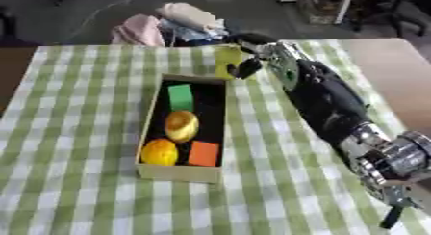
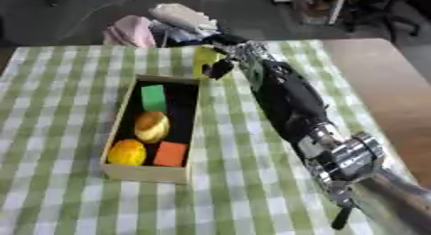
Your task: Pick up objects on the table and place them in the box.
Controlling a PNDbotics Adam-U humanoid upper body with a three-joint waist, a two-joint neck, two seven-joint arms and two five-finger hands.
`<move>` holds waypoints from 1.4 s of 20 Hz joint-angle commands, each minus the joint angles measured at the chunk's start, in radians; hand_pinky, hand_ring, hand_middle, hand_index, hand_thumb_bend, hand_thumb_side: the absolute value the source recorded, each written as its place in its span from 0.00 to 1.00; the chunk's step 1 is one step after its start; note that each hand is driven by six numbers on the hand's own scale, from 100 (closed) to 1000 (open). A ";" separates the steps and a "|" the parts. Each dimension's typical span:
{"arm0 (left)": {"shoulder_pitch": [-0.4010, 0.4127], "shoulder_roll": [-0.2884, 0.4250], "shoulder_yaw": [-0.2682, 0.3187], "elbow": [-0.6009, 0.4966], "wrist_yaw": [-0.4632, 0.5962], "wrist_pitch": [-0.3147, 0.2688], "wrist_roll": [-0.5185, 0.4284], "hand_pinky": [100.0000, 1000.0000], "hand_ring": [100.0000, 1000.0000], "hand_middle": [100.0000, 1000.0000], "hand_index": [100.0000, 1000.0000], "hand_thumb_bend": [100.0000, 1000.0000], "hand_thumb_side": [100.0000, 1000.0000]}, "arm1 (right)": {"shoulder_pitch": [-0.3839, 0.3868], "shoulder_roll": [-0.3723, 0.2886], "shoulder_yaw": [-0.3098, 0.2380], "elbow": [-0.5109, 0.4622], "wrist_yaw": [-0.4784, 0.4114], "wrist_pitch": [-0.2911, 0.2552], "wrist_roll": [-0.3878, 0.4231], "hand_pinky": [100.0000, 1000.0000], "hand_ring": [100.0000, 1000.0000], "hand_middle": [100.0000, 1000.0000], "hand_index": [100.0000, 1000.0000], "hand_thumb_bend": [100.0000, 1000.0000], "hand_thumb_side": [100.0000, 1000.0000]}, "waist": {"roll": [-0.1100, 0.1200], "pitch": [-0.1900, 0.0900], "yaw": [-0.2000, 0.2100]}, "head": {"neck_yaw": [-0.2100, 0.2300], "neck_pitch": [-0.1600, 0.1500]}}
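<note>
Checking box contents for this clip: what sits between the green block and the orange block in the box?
A yellow rounded object lies between the green block and the orange block inside the box, seen best in the left eye view.

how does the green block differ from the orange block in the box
The green block sits toward the far end of the box, while the orange block sits in the near right corner. The green block lies right beside a round yellow-brown item, while the orange block lies right beside a round yellow fruit. The green block looks squarer, the orange block longer side to side. Both are flat-sided pieces resting on the box's dark floor.
</note>
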 commanded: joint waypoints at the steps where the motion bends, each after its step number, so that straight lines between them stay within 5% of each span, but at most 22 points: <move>1: -0.007 0.003 0.000 -0.020 -0.001 -0.001 -0.004 0.65 0.58 0.63 0.78 0.14 0.61 | -0.013 -0.031 -0.011 0.002 0.007 0.008 -0.003 0.92 0.95 0.88 1.00 0.00 0.17 | -0.014 -0.001 0.002 | -0.006 -0.013; 7: -0.006 0.004 0.000 -0.020 -0.002 -0.001 -0.004 0.65 0.58 0.63 0.78 0.14 0.61 | -0.004 -0.029 -0.017 -0.014 -0.005 0.009 -0.107 0.79 0.73 0.55 0.88 0.00 0.14 | -0.014 -0.003 0.001 | -0.009 -0.012; 11: -0.005 0.006 0.003 -0.020 -0.003 0.001 -0.002 0.65 0.58 0.63 0.78 0.14 0.61 | 0.000 -0.030 -0.011 -0.037 -0.012 -0.003 -0.228 0.76 0.67 0.47 0.85 0.00 0.13 | -0.013 -0.007 -0.005 | -0.008 -0.012; 15: -0.004 0.008 0.007 -0.020 -0.002 0.004 0.003 0.65 0.58 0.63 0.78 0.15 0.61 | -0.005 -0.038 0.010 -0.096 -0.051 -0.046 -0.257 0.75 0.65 0.47 0.85 0.00 0.11 | -0.013 -0.012 -0.022 | -0.001 -0.009; 23: 0.011 0.009 0.026 -0.020 -0.004 0.019 0.025 0.64 0.57 0.63 0.78 0.15 0.61 | 0.017 -0.064 0.132 -0.345 -0.210 -0.157 -0.069 0.76 0.67 0.50 0.88 0.00 0.12 | -0.008 -0.025 -0.084 | 0.033 0.006; 28: 0.021 0.008 0.027 -0.020 -0.005 0.026 0.030 0.64 0.57 0.63 0.78 0.15 0.61 | 0.061 -0.061 0.216 -0.496 -0.306 -0.166 0.061 0.77 0.70 0.52 0.90 0.00 0.14 | -0.006 -0.038 -0.109 | 0.046 0.017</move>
